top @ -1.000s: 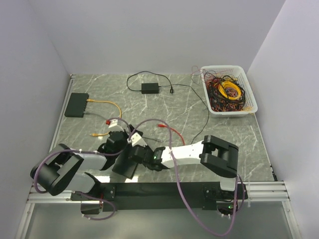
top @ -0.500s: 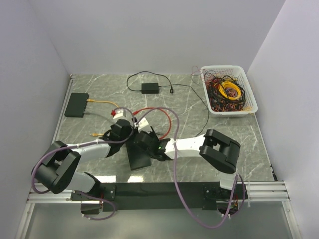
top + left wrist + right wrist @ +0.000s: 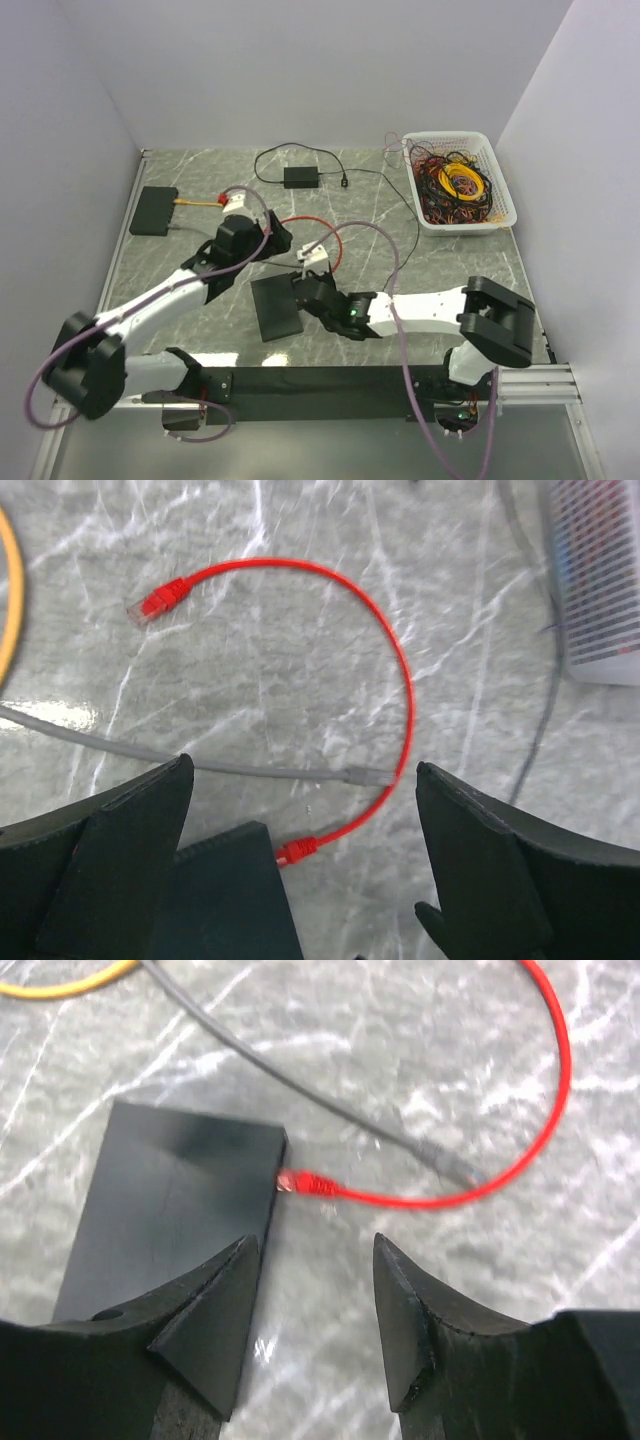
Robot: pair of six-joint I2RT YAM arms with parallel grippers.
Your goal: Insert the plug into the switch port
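A flat black switch (image 3: 275,308) lies on the marble table in front of the arms. A red cable (image 3: 322,232) loops behind it. One red plug (image 3: 300,1182) sits in the switch's (image 3: 170,1210) right edge; it also shows in the left wrist view (image 3: 295,850) against the switch (image 3: 225,895). The cable's other plug (image 3: 150,602) lies loose on the table. My left gripper (image 3: 262,240) (image 3: 303,775) is open and empty, above and behind the switch. My right gripper (image 3: 300,283) (image 3: 315,1250) is open and empty, just off the switch's right edge, short of the plug.
A grey cable (image 3: 250,770) runs across the table under the red loop. A second black box (image 3: 153,210) with a yellow cable (image 3: 205,204) lies at the back left. A power adapter (image 3: 300,177) is at the back. A white basket (image 3: 500,205) of tangled cables stands at the back right.
Both grippers have drawn back from the switch, up and a little toward the back. The switch now lies uncovered with the red plug at its edge.
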